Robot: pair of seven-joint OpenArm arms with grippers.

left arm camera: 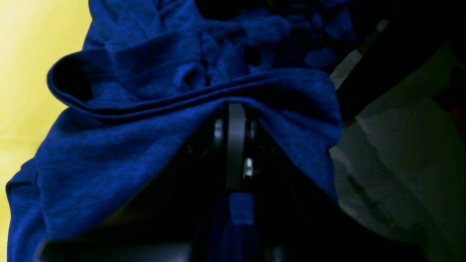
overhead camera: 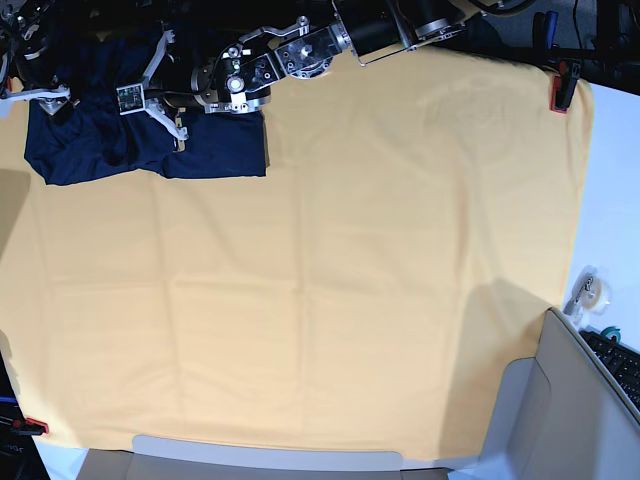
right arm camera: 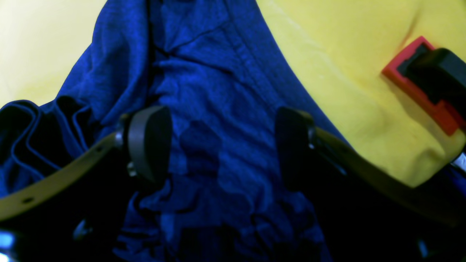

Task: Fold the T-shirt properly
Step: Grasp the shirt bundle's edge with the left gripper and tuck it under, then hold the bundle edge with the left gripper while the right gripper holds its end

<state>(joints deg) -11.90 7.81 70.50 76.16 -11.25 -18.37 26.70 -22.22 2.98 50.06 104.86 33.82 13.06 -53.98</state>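
Dim, blurry wrist views; bright overhead

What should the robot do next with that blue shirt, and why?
Probably close the right tool on the T-shirt. Its jaws stand open with bunched fabric between them, while the left tool is already shut on a fold, and the shirt lies crumpled at the yellow cloth's corner.

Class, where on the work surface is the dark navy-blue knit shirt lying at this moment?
In the base view, the dark navy-blue knit shirt lies bunched at the far left corner of the yellow cloth, beneath both arms.
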